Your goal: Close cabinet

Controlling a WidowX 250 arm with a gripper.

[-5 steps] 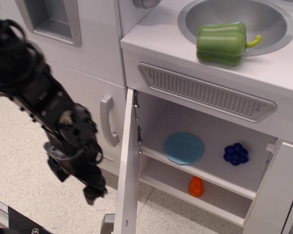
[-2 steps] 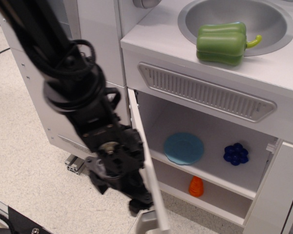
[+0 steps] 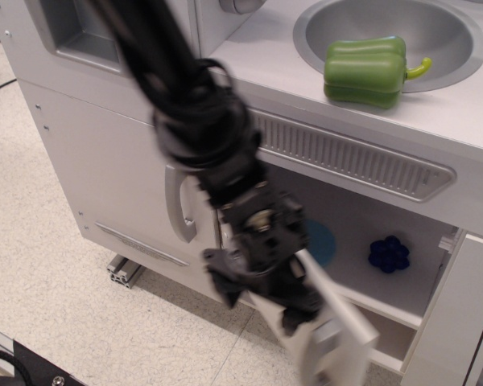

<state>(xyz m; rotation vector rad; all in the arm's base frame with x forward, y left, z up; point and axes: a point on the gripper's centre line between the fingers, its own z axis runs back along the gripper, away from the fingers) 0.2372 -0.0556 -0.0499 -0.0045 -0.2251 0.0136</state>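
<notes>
A: Where's the cabinet (image 3: 386, 233) at?

B: Under the counter, below the vent grille (image 3: 346, 153). The door (image 3: 338, 334) is about half swung, its free edge low in frame and blurred. Part of the inside shows: a blue plate (image 3: 320, 241) half hidden by the arm, and a blue grape cluster (image 3: 388, 253) on the upper shelf. So not shut yet.

A: Handling?

B: My read: thin flat panel on small hinges, light and stiff, swings freely. No grasp needed. Push on the outer face near the free edge, far from the hinge, for leverage. Smooth white surface, so a glancing contact could slide off. Go easy at the end or it may bounce off the frame.

A: Gripper?

B: The gripper (image 3: 294, 310) is down against the door's outer face, or right beside it. Contact looks likely, but motion blur hides the exact line. The gripper is wide open. It's not visibly pinching anything.

A: The bar handle?

B: Can't make it out, it's lost in the blur at the door edge. Don't confuse it with the curved handle (image 3: 175, 201) on the taller door to the left.

A: Anything else?

B: A green pepper (image 3: 366, 71) at the sink's front edge up top, well clear of the swing.
</notes>
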